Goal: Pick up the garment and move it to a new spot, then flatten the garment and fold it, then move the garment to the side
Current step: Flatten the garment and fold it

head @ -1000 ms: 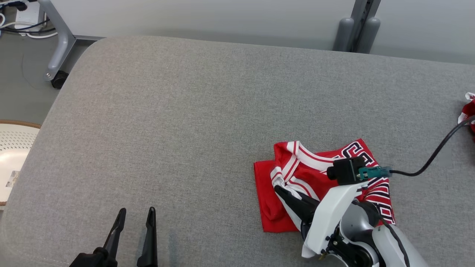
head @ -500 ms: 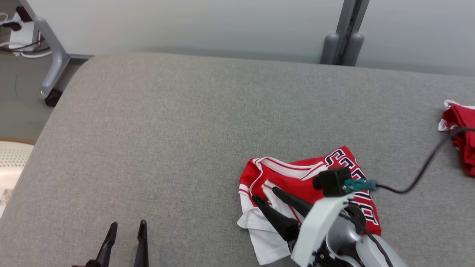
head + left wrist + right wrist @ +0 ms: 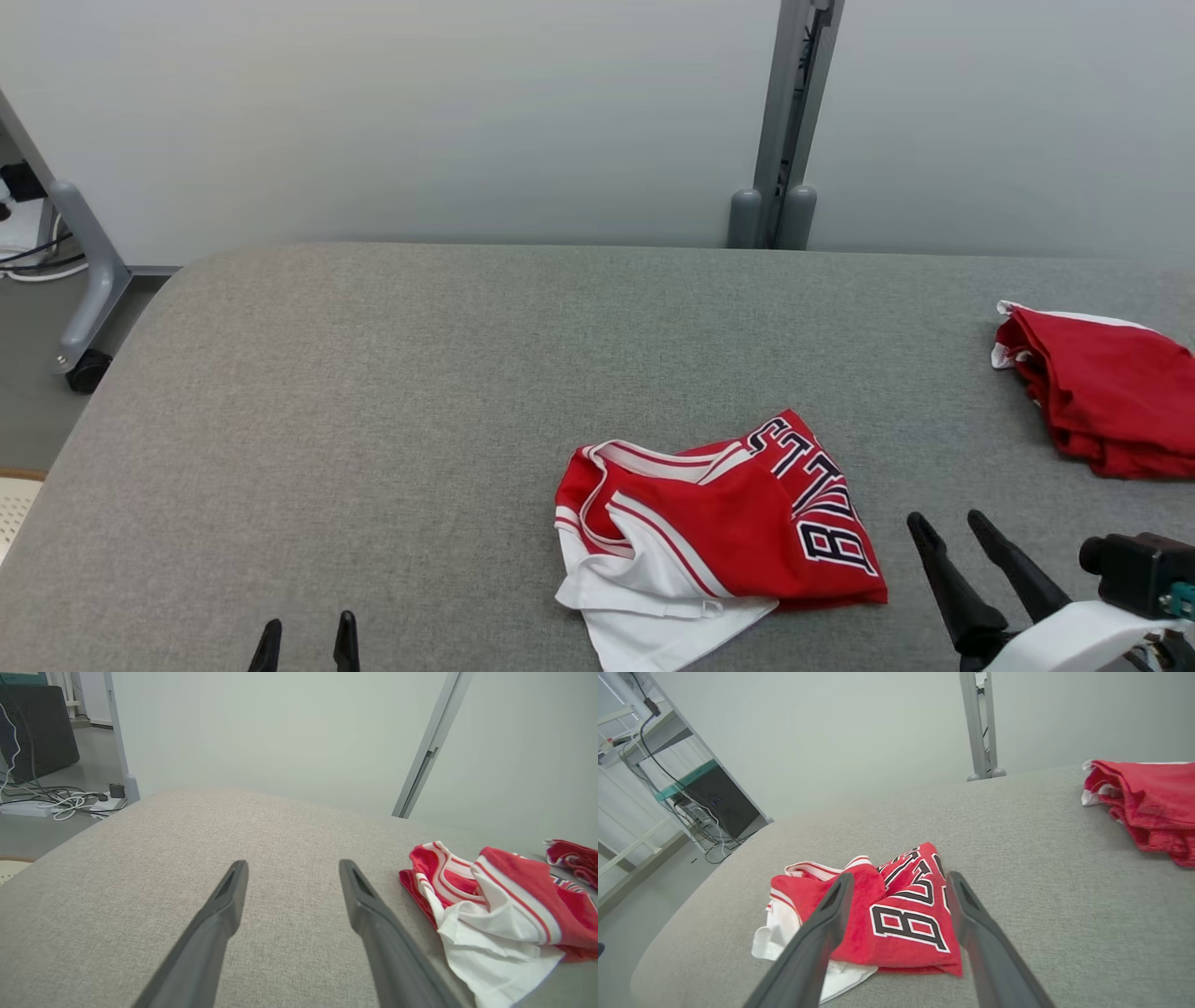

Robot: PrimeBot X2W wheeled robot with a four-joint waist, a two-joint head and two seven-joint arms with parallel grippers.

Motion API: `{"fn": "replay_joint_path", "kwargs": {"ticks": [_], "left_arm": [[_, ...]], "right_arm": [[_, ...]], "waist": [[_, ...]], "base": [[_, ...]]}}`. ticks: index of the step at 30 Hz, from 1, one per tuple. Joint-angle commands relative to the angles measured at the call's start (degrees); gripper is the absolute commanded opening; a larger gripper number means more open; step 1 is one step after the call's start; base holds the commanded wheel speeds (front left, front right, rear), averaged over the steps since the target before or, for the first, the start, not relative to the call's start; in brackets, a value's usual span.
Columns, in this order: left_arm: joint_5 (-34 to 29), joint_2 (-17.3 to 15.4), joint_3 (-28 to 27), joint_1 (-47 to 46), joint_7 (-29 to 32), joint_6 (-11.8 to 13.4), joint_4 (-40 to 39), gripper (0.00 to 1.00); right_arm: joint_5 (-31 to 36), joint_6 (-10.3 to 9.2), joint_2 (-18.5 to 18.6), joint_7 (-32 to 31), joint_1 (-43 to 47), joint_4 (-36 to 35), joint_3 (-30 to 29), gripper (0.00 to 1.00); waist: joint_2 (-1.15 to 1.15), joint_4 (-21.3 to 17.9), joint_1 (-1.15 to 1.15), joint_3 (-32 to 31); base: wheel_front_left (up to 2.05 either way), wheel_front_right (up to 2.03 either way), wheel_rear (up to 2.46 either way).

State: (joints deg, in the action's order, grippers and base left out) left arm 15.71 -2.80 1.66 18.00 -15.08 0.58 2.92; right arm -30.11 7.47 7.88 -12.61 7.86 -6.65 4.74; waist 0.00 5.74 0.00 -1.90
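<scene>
Red pile point(image 3: 1102, 401) cut by right edge, left gripper point(image 3: 308, 627) mostly cropped

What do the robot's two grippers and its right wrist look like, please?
Both the left gripper and the right gripper have two long, slim, dark grey jaws tapering to narrow tips. Behind the right one sits a white wrist shell carrying a small black camera block with a teal connector. I see no markings.
</scene>
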Motion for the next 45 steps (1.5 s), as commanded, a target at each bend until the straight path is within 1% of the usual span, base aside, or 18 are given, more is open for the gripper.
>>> {"fn": "replay_joint_path", "kwargs": {"ticks": [1,2,5,9,13,15,16,17,18,20,24,27,30,35,39,45], "left_arm": [[-0.04,-0.24,0.44,0.15,-0.1,0.14,-0.03,1.0],[-0.05,-0.24,0.62,0.13,-0.1,0.21,0.03,1.0],[-0.06,-0.22,1.24,-0.56,-0.1,0.27,0.08,1.0],[-0.29,-0.24,2.04,-2.56,-0.1,-0.57,0.36,1.0],[0.16,-0.23,2.6,-4.02,-0.1,-1.11,1.27,1.0],[0.48,-0.24,2.87,-4.98,-0.1,-1.3,1.57,1.0],[0.52,-0.22,3.1,-5.27,-0.1,-1.36,1.7,1.0],[0.52,-0.22,3.1,-5.27,-0.1,-1.36,1.7,1.0],[0.74,-0.22,3.27,-5.51,-0.1,-1.36,1.92,1.0],[0.92,-0.24,3.45,-5.95,-0.1,-1.34,2.12,1.0],[1.13,-0.23,3.4,-6.51,-0.1,-1.21,2.26,1.0],[1.09,-0.23,3.2,-6.71,-0.1,-1.19,2.39,1.0],[0.88,-0.22,2.87,-6.89,-0.1,-1.23,2.45,1.0],[0.48,-0.23,2.88,-6.49,-0.1,-1.39,2.71,1.0],[0.42,-0.23,2.97,-5.77,-0.1,-0.95,2.63,1.0],[0.24,-0.23,2.83,-4.63,-0.1,-0.51,2.41,1.0]], "right_arm": [[1.68,0.04,0.04,1.53,-0.91,1.64,-1.11,0.37],[1.82,0.04,-0.3,2.11,-1.76,2.73,-1.42,0.0],[3.15,0.04,-0.26,2.68,-5.68,6.15,-0.58,0.0],[3.87,0.04,-0.03,1.39,-13.51,12.03,3.0,0.0],[4.7,0.04,0.51,0.29,-21.29,21.11,6.66,0.0],[4.89,0.04,0.7,0.72,-24.24,25.79,7.7,0.0],[4.73,0.04,0.67,0.96,-25.33,27.82,8.15,0.0],[4.73,0.04,0.67,0.96,-25.33,27.82,8.15,0.0],[4.93,0.04,0.85,1.23,-26.39,29.75,8.77,0.0],[4.55,0.04,1.0,1.68,-27.76,33.15,10.29,0.0],[2.58,0.04,1.39,2.73,-29.4,37.23,13.97,0.0],[1.1,0.04,1.73,3.57,-29.78,38.78,16.63,0.0],[-0.33,0.04,2.38,4.2,-29.53,38.9,20.29,0.0],[-4.88,0.04,3.4,4.35,-28.08,36.57,28.53,0.0],[-8.03,0.04,4.1,4.93,-27.54,34.36,34.52,0.0],[-9.63,0.04,4.92,6.63,-27.61,32.56,41.21,0.0]], "waist": [[0.0,-0.37,0.0,-0.15],[0.0,-0.41,0.0,-0.12],[0.0,-0.24,0.0,0.82],[0.0,0.59,0.0,3.79],[0.0,1.54,0.0,5.68],[0.0,2.25,0.0,6.36],[0.0,2.6,0.0,6.66],[0.0,2.6,0.0,6.66],[0.0,2.9,0.0,6.98],[0.0,3.37,0.0,7.51],[0.0,3.73,0.0,8.39],[0.0,3.75,0.0,8.62],[0.0,3.7,0.0,8.54],[0.0,4.02,0.0,7.45],[0.0,4.88,0.0,6.25],[0.0,6.66,0.0,4.88]], "base": [[0.0,0.0,0.0],[0.0,0.0,0.0],[0.0,0.0,0.0],[0.0,0.0,0.0],[0.0,0.0,0.0],[0.0,0.0,0.0],[0.0,0.0,0.0],[0.0,0.0,0.0],[0.0,0.0,0.0],[0.0,0.0,0.0],[0.0,0.0,0.0],[0.0,0.0,0.0],[0.0,0.0,0.0],[0.0,0.0,0.0],[0.0,0.0,0.0],[0.0,0.0,0.0]]}}
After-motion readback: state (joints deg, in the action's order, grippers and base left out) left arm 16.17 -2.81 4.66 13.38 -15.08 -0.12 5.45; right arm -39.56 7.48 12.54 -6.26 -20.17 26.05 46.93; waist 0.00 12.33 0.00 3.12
